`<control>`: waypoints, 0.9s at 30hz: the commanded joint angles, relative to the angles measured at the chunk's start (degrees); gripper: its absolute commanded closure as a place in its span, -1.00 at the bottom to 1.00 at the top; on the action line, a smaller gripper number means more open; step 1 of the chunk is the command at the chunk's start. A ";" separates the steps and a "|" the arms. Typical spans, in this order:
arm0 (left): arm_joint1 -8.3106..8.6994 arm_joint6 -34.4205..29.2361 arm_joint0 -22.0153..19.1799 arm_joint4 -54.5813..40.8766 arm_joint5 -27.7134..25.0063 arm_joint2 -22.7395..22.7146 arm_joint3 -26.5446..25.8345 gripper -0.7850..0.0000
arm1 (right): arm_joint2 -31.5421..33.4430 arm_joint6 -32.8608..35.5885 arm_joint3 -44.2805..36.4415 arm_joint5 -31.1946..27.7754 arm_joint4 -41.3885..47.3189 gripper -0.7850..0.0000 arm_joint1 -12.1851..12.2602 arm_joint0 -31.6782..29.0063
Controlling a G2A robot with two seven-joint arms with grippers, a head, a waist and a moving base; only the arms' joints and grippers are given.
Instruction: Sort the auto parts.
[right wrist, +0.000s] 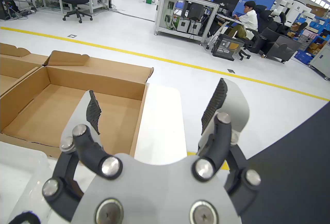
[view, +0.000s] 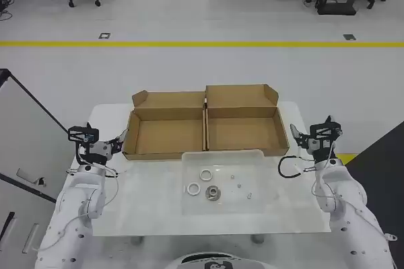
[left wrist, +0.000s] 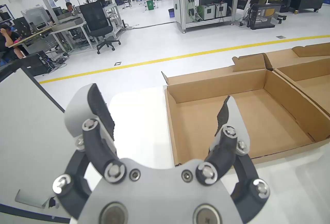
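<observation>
Your left gripper [left wrist: 162, 103] has two pale grey fingers [left wrist: 76, 111], each faced with a black ribbed pad [left wrist: 101, 109]; black link bars [left wrist: 95, 142] join them to a matte silver plate [left wrist: 159, 191]; round silver screws [left wrist: 113, 170] pin every joint; two larger recessed bolts [left wrist: 113, 214] are set in the plate. Your right gripper [right wrist: 157, 96] is built the same way, with grey fingers, black pads and black links. In the top view your two arms [view: 81, 202] wear smooth, rounded white shells; black brackets [view: 81, 134] cap the wrists; a thin black cable [view: 286, 167] loops beside the right wrist.
</observation>
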 commanded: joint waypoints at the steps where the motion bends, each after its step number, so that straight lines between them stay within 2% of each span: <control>1: 0.00 0.00 0.00 0.00 0.00 0.00 0.00 -1.00 | 0.00 0.00 0.00 0.00 0.00 -1.00 0.00 0.00; 4: 0.00 0.00 0.00 0.00 0.00 0.00 0.00 -1.00 | 1.49 -0.75 -1.58 -2.49 0.44 -1.00 0.17 -0.04; 10: 0.00 0.00 0.00 0.00 0.00 0.00 0.00 -1.00 | 7.50 1.62 -7.26 -16.10 1.44 -1.00 1.28 -1.72; 20: 0.00 0.00 0.00 0.00 0.00 0.00 0.00 -1.00 | 15.45 14.26 -12.78 -43.83 9.18 -1.00 3.68 1.33; 27: 0.00 0.00 0.00 0.00 0.00 0.00 0.00 -1.00 | 12.69 24.87 -13.46 -56.60 14.05 -1.00 5.29 7.29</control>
